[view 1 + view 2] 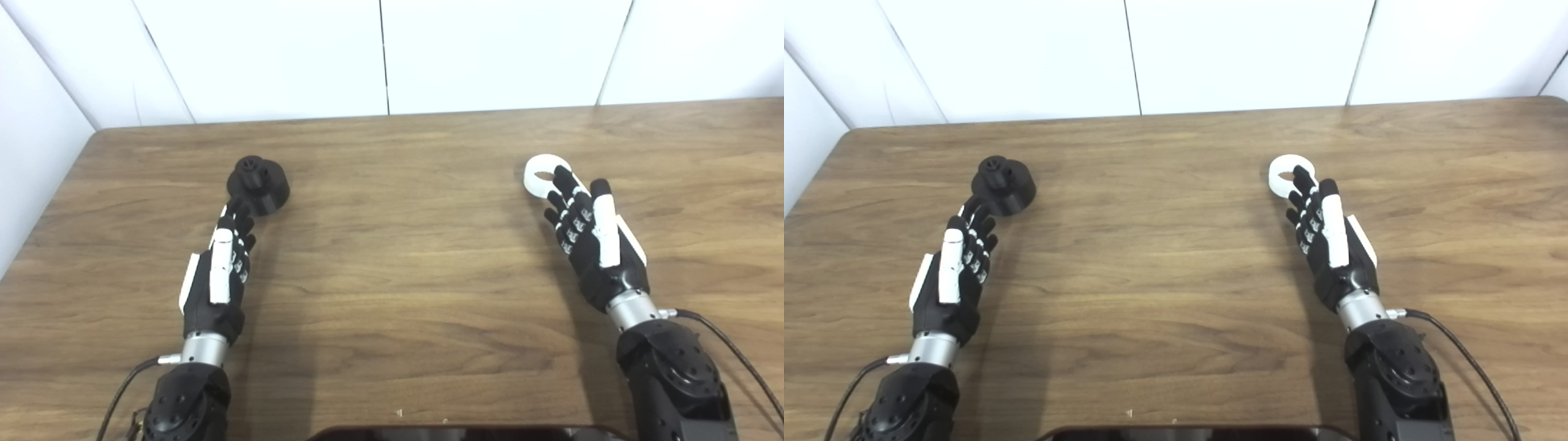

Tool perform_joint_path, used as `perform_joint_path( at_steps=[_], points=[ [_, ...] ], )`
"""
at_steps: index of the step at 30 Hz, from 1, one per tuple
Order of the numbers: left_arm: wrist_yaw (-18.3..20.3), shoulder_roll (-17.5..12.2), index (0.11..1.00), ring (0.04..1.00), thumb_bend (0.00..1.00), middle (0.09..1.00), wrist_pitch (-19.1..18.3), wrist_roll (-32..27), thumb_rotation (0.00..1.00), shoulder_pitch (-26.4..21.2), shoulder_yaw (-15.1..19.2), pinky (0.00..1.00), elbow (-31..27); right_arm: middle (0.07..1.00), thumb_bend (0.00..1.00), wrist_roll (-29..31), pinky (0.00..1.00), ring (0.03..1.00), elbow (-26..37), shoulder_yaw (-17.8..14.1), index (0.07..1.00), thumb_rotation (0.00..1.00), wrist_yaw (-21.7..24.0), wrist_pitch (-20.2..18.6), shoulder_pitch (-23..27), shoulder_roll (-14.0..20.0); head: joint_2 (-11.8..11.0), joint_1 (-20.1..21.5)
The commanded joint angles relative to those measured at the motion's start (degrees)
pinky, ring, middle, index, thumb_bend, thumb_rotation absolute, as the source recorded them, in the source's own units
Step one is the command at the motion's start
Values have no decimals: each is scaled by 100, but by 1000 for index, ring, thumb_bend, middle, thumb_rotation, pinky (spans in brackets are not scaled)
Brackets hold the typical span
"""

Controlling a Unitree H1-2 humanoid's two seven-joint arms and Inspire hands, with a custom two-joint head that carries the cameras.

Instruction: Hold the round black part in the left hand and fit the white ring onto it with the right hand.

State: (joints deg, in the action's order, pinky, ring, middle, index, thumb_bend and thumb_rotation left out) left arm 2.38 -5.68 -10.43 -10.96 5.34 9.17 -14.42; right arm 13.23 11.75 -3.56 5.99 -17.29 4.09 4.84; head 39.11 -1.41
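The round black part (258, 184) lies on the wooden table (398, 257) at the left, with a small knob on its top. My left hand (223, 263) is open, fingers stretched out, its fingertips just short of the part's near side. The white ring (544, 175) lies flat on the table at the right. My right hand (591, 239) is open, and its fingertips reach over the ring's near edge. Neither hand holds anything.
White wall panels (386, 55) stand right behind the table's far edge and along its left side. A dark object (465, 433) shows at the bottom middle edge. Cables (729, 349) trail from both wrists.
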Motion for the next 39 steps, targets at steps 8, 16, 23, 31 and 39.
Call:
perform_joint_path(
  at_steps=[8, 16, 23, 31, 39],
  points=[
    [-30, -88, 1000, 1000, 481, 1000, 133, 126, 961, -141, 6, 1000, -215, 1000, 619, 45, 1000, 1000, 152, 3, 967, 1000, 31, 54, 270, 18, 3, -22],
    [-30, -111, 1000, 1000, 565, 1000, 29, 135, 817, -192, 31, 1000, -210, 1000, 607, 72, 1000, 1000, 162, -9, 965, 1000, 44, 62, 272, 25, 4, -78],
    [146, -923, 1000, 1000, 530, 1000, -314, 1081, 637, -470, -271, 1000, -221, 1000, 610, 110, 1000, 1000, 119, -8, 968, 1000, 82, 86, 297, 39, -7, -145],
    [80, -1692, 998, 1000, 740, 1000, -727, 1758, 389, -1081, -188, 968, 69, 1000, 625, 155, 1000, 1000, 33, -16, 969, 1000, 98, 110, 303, 46, -34, -199],
    [417, -2480, 990, 995, 815, 1000, -851, 2414, 355, -1536, -410, 933, 472, 1000, 633, 106, 1000, 1000, -40, 26, 959, 1000, 62, 163, 337, 10, -65, -167]
  ],
)
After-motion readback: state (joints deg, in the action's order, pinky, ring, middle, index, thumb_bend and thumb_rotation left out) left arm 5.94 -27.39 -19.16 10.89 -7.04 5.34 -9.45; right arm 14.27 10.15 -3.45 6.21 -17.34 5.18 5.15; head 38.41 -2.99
